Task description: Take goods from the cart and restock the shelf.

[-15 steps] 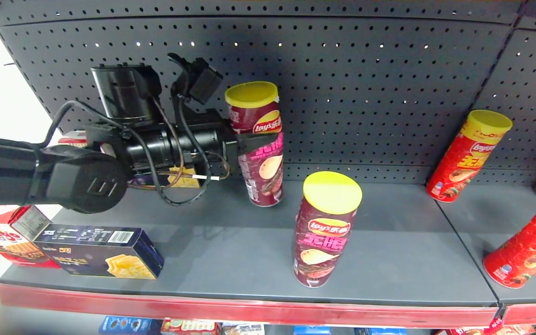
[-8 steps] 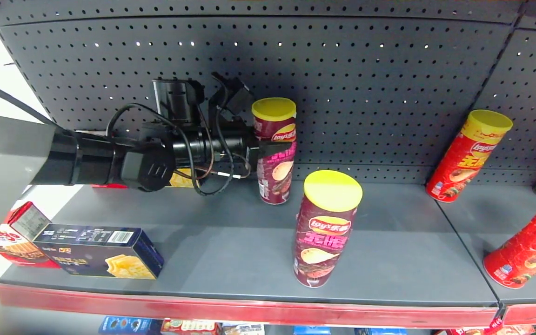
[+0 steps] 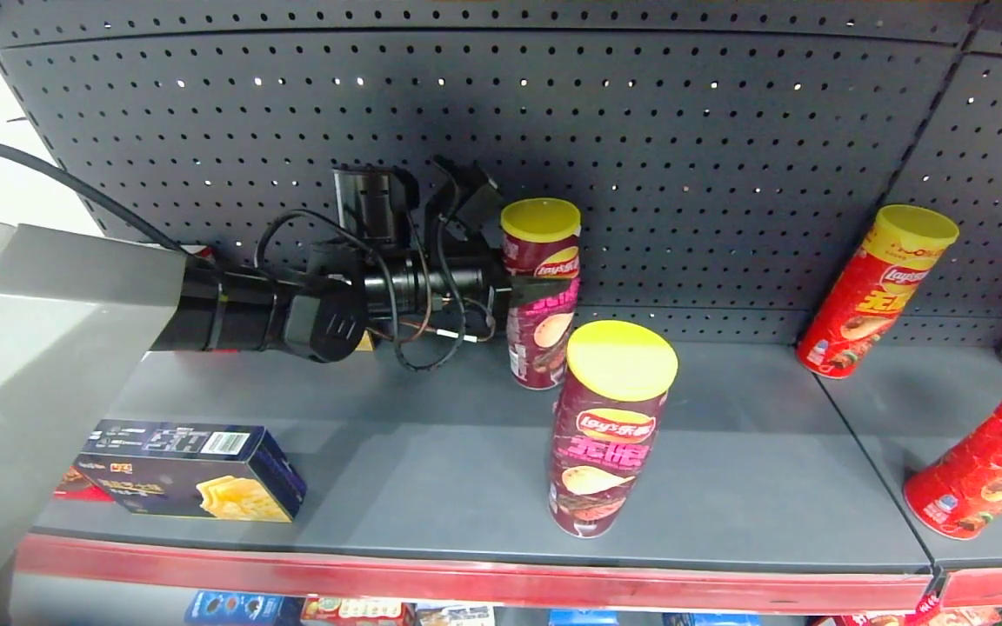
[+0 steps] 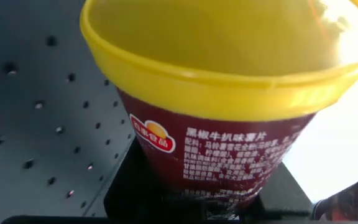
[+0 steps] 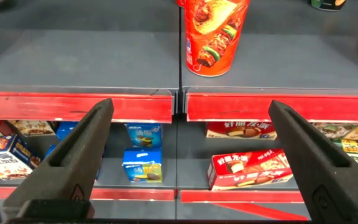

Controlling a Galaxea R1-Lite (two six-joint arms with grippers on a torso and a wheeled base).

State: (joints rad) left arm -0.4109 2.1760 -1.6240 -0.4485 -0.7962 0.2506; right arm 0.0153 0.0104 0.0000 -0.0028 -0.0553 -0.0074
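Left claw (image 3: 544, 287) is clamped on a maroon can (image 3: 537, 343) with a yellow lid, one finger on each side, gripping it about a third of the way down from the lid. The arm comes in sideways from the left, pretty much level with the shelf (image 3: 431, 452). The can is upright at the back of the shelf, just in front of the pegboard (image 3: 640, 156). Its bottom is down at shelf level, but I honestly can't tell if it's actually resting there or a hair above. In the left wrist view the can (image 4: 229, 155) is right up close, lid rim on top, pegboard holes off to the side.

A second can (image 3: 610, 426), same maroon kind, stands nearer the front edge, slightly right of the held one. From the head view they overlap a bit, but they look apart.

Blue box (image 3: 188, 469) lies flat at the front left of the shelf. Two red cans, one (image 3: 875, 291) at the back and one (image 3: 984, 461) nearer the front, sit on the next shelf section to the right.

Right claw (image 5: 188, 109) is spread wide with nothing in it. It's facing the front edge of the same shelf, where the nearer red can stands, with snack boxes (image 5: 250, 169) on the shelf below that.
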